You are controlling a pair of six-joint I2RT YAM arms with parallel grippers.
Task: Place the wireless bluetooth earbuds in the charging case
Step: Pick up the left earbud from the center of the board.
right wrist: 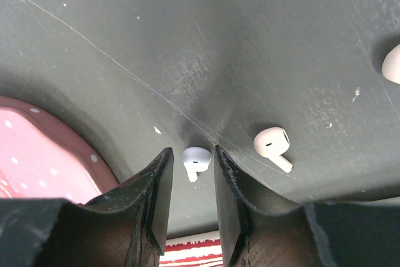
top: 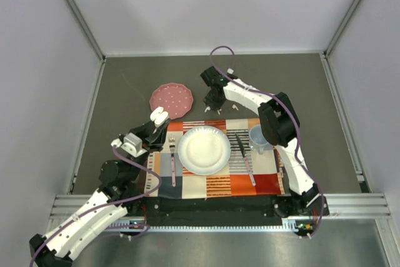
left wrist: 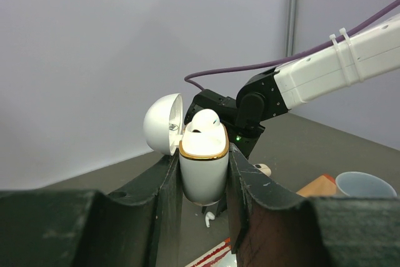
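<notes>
Grey table (top: 125, 79) and pale walls fill the room. On the left of the top view, the left gripper (left wrist: 203, 179) is squeezed tight on the charging case (left wrist: 203, 167), near the pink plate (top: 171, 100) with white dots. The case stands straight up between the two dark fingers (left wrist: 165, 186), with its long side going up and down. Its round lid (left wrist: 162, 123) hangs open to the left. One tucked-in earbud (left wrist: 204, 119) pokes out of the top of the case.

In the middle of the top view lies a bright mat (top: 212, 186) with a fork (top: 172, 157), a white plate (top: 204, 149), a knife (top: 245, 154) and a cup (top: 258, 137).

Just above the mat, the right gripper (right wrist: 192, 154) hangs low over the table. Its jaws are only a little way apart. A white earbud (right wrist: 196, 156) lies on the table right between the tips, with a thin gap on each side. Its round head is toward the top of the frame and its short stem points down.

Just to the right lies a second white earbud (right wrist: 272, 145). Its stem points to the lower right. A pale peach earbud (right wrist: 392, 64) peeks in at the far right edge, well apart from the gripper.
</notes>
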